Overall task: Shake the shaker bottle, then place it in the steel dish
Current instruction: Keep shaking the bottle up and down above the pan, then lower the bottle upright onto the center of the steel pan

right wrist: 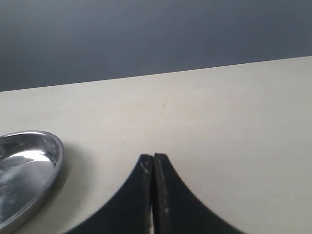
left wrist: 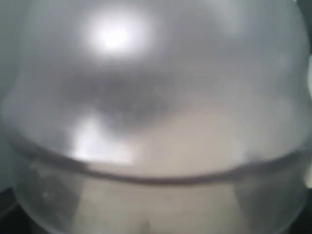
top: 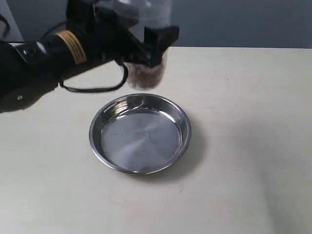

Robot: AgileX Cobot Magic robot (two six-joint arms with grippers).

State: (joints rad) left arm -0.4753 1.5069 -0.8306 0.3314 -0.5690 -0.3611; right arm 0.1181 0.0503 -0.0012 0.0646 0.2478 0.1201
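The clear shaker bottle (top: 145, 73) hangs blurred in the air behind the far rim of the steel dish (top: 108, 122), brown granules showing in its lower end. My left gripper (top: 151, 46) is shut on its middle. Its clear domed wall (left wrist: 156, 122) fills the left wrist view, and the fingers are hidden there. The round shiny dish lies flat on the pale table with nothing in it; its rim (right wrist: 57, 151) also shows in the right wrist view. My right gripper (right wrist: 153, 158) is shut on nothing, low over the table, to the right of the dish.
The pale tabletop (top: 243, 122) runs back to a dark grey wall (top: 234, 22). A black cable (top: 92, 88) loops under the left arm, close to the dish's far-left rim.
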